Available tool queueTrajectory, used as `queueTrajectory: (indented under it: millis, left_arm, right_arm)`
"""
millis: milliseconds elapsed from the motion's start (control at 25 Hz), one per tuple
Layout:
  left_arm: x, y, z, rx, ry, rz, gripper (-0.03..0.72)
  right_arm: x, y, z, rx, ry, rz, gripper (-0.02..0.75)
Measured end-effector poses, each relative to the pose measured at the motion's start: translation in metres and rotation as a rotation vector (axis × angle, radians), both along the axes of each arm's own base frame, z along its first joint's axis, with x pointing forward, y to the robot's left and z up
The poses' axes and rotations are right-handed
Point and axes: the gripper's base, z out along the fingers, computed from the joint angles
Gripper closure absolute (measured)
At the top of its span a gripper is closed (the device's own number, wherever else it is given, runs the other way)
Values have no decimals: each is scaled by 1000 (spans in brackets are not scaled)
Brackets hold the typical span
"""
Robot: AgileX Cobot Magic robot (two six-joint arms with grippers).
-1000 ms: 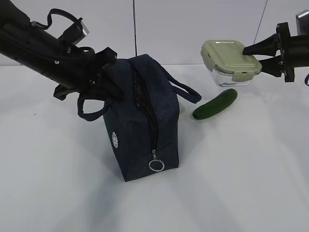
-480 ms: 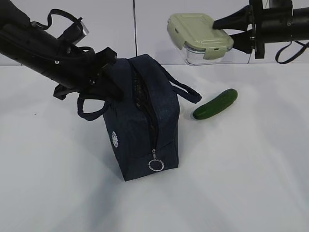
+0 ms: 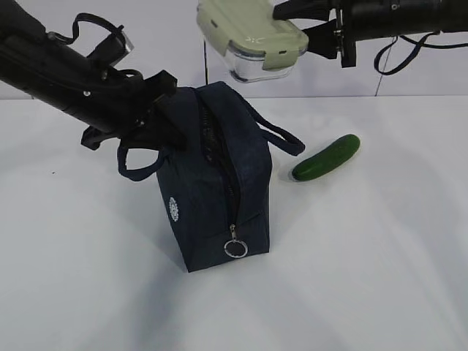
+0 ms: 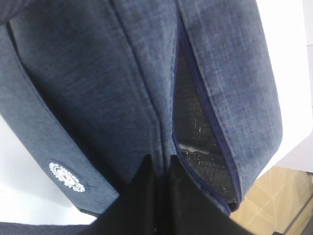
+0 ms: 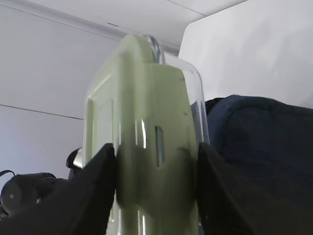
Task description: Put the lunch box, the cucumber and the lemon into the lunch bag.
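None of the three items is in the boxy navy fabric lunch bag (image 3: 219,175) yet. The right gripper (image 3: 316,31) clamps the clear glass, sage-lidded lunch box (image 3: 252,40) above the bag's unzipped top, while the left gripper (image 3: 157,121), shut, pinches the bag's edge. The dark green curved cucumber (image 3: 326,157) lies toward the tabletop's right edge; I see no lemon.

**Both arms raised, each with a grip**

The left arm (image 3: 66,69) comes in from the upper left and slopes down to the right. Its left gripper (image 3: 164,124) is closed, the black fingers (image 4: 146,188) pinched on dark navy fabric.

The right arm (image 3: 398,14) reaches in almost level from the upper right. Its right gripper (image 3: 296,25) holds something between its two black fingers (image 5: 100,188), one on each side.
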Motion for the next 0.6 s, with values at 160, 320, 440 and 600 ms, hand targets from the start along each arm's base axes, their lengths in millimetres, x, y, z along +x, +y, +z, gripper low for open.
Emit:
queueTrajectory:
  millis: [160,320,440,600]
  left_arm:
    - [1,-1,1,-14,-2,17,691]
    - [2,-1,1,-18,-7,24,691]
    - [2,-1,2,-23,-8,29,691]
    - [2,-1,2,-28,-9,30,691]
  right_arm:
    - [-5,18,-4,-42,7,50,366]
    - [-9,28,-7,-81,17,87,366]
    - [-12,32,-11,-126,18,109,366]
    - [-16,40,-18,-203,30,146,366]
